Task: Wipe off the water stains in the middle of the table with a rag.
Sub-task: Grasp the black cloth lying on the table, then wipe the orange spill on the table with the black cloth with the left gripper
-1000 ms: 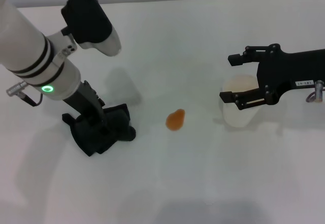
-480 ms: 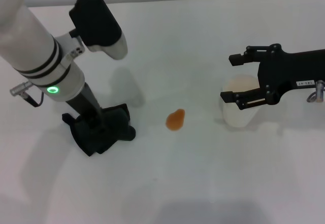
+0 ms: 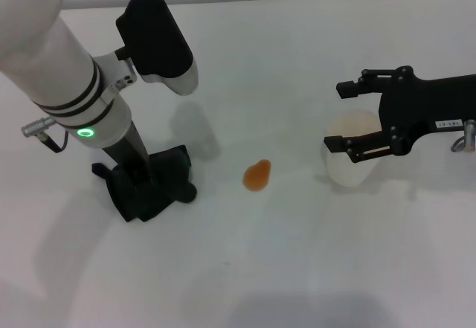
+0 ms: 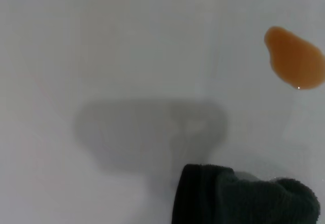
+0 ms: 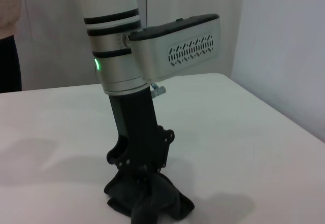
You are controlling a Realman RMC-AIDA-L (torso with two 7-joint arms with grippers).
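Note:
The rag (image 3: 160, 187) is a dark lumpy cloth on the white table (image 3: 282, 53), left of centre. My left gripper (image 3: 140, 173) points down into it, shut on the rag, its fingertips buried in the cloth. The right wrist view shows this from the side: the gripper (image 5: 138, 172) is on the rag (image 5: 152, 203). The water stain (image 3: 257, 175) is a small orange teardrop blob at mid table, a short way right of the rag. The left wrist view also shows the stain (image 4: 294, 58) and the rag's edge (image 4: 244, 198). My right gripper (image 3: 343, 114) hangs open at the right.
A white translucent cup (image 3: 346, 168) stands on the table at the right, partly under the open right gripper's fingers. The left arm's white forearm (image 3: 67, 68) leans over the table's left side. Bare white table lies between the rag, the stain and the cup.
The left arm has swung to the right and stands more upright over the rag, which has shifted slightly. The stain, the cup and the right arm have not moved.

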